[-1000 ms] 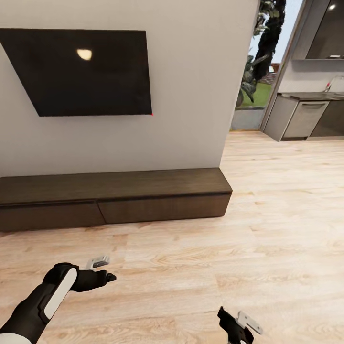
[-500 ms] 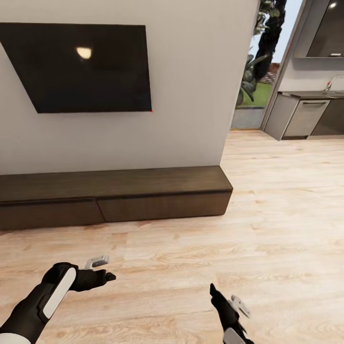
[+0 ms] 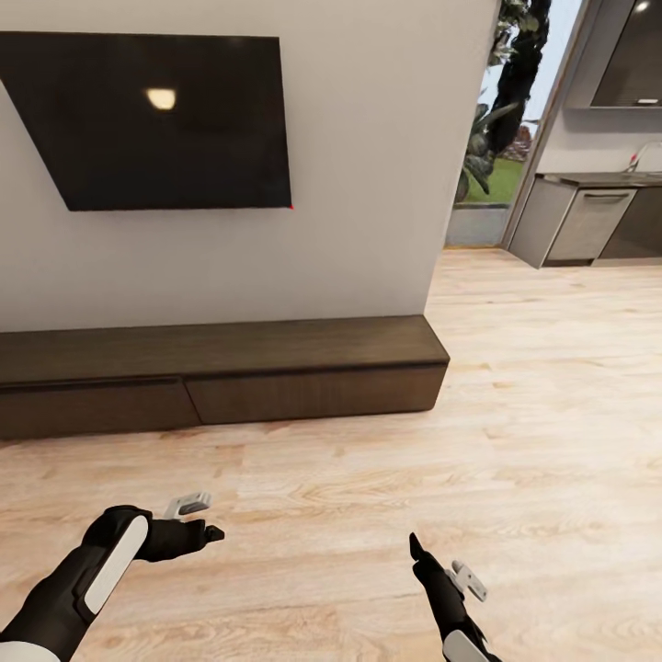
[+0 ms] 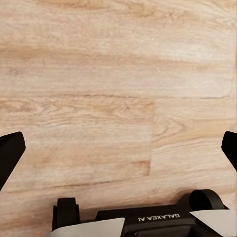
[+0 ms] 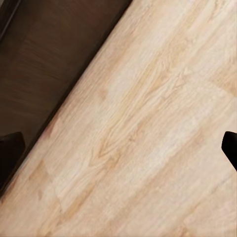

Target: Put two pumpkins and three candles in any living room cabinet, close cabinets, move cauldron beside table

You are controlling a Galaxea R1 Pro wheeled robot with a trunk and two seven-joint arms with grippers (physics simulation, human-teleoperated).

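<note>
From the head camera, the cabinet [image 3: 221,375] stands against the white wall [image 3: 368,184], its long axis running along the wall from the view's left edge to the wall's corner at the right, its drawer fronts facing the robot. Both visible drawer fronts sit flush, shut. A dark TV [image 3: 156,119] hangs on the wall above it. The pale wood floor [image 3: 368,496] stretches between the cabinet and the robot, and past the wall's corner at the right stand grey kitchen units [image 3: 588,225] and a plant [image 3: 501,110] by the glazing. The left gripper [image 3: 198,518] hangs low over the floor at the view's lower left, pointing right, its fingers apart and nothing between them. The right gripper [image 3: 441,570] is at the lower right, near the bottom edge, pointing up toward the cabinet, its fingers also spread and bare. From the left wrist camera, the two dark fingertips [image 4: 10,153] show at opposite edges, wide apart, over bare floor planks [image 4: 118,98]. From the right wrist camera, the fingertips [image 5: 10,153] again sit at opposite edges, released, with floor [image 5: 148,128] between them and the cabinet's dark front [image 5: 44,54] crossing one corner on a slant.
</note>
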